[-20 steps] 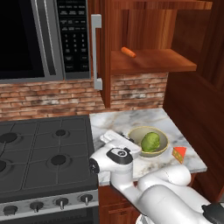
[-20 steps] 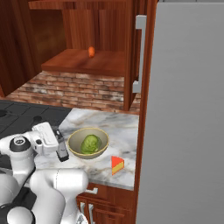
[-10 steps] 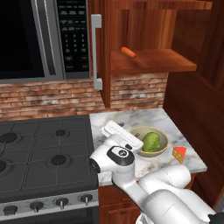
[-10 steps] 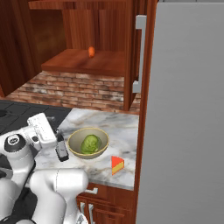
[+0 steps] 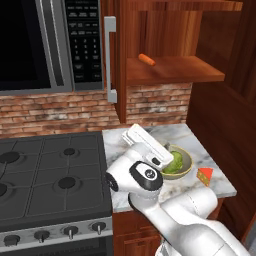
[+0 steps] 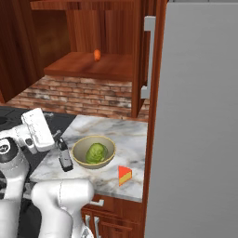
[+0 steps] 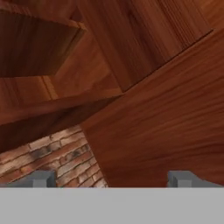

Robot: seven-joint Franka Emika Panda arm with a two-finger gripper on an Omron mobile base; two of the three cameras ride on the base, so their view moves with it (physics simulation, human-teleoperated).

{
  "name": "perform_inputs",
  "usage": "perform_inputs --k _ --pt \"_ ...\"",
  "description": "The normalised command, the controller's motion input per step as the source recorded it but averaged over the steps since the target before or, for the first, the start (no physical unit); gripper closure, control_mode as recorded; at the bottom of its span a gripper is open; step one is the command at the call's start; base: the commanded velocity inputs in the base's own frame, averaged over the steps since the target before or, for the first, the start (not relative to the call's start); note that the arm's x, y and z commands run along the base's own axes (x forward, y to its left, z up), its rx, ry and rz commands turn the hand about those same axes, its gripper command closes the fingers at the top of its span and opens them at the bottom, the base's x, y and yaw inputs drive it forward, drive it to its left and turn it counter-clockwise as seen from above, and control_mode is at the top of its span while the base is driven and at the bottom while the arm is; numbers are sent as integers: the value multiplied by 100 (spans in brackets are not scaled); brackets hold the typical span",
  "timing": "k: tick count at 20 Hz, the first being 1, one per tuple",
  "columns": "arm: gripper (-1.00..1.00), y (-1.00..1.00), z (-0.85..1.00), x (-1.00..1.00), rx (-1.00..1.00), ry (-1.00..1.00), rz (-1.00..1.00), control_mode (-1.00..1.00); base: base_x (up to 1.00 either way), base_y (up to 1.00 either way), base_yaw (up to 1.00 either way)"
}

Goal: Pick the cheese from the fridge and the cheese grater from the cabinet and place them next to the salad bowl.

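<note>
Pincer (image 6: 63,155) raised, bowl (image 5: 186,156) half hidden

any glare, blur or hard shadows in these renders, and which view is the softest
Left base view: flat even light, no glare, no shadow under the salad bowl. Right base view: the fridge is a plain grey slab without highlights; the cheese stays crisp. Hand view: softest, with smeared wood grain and brick, the cabinet underside dark, and the fingertips blurry.
</note>
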Motion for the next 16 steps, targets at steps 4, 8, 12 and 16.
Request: perform_inputs --k 4,8,12,16 --pt "-100 -59 89 -99 14 19 -4 -100 0 0 0" --pt "-100 -71 66 -100 12 18 -8 -100 0 0 0" --pt "-100 -17 22 -100 3 8 2 -100 0 0 0" --pt "-100 0 8 -100 0 0 8 -100 0 0 0"
